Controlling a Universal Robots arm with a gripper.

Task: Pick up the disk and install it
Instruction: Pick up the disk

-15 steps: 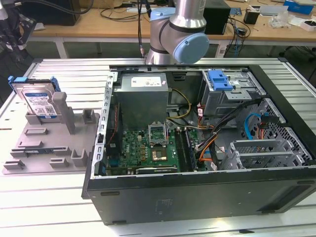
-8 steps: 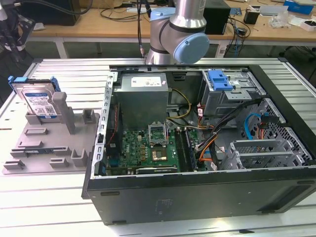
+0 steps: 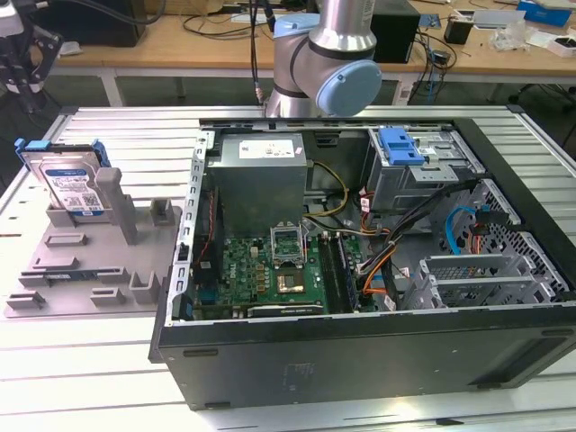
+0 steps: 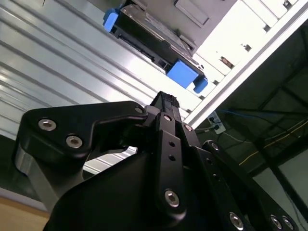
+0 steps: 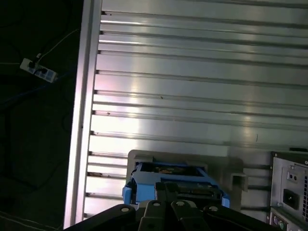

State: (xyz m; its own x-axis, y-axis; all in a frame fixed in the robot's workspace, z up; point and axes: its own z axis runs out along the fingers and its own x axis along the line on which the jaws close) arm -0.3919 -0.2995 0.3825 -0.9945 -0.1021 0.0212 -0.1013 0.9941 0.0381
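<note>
Disk (image 3: 70, 184) stands on edge in the grey fixture (image 3: 90, 261), upper left of the exterior view, on ribbed aluminium tabletop (image 3: 135, 126). Tool (image 5: 167, 188) is aimed at it in the first wrist view, not touching; it is fully shut. Risk: slick metal body w/ thin blue plastic carrier, so an off-centre grip could tilt it or jam it vs the fixture wall.
</note>
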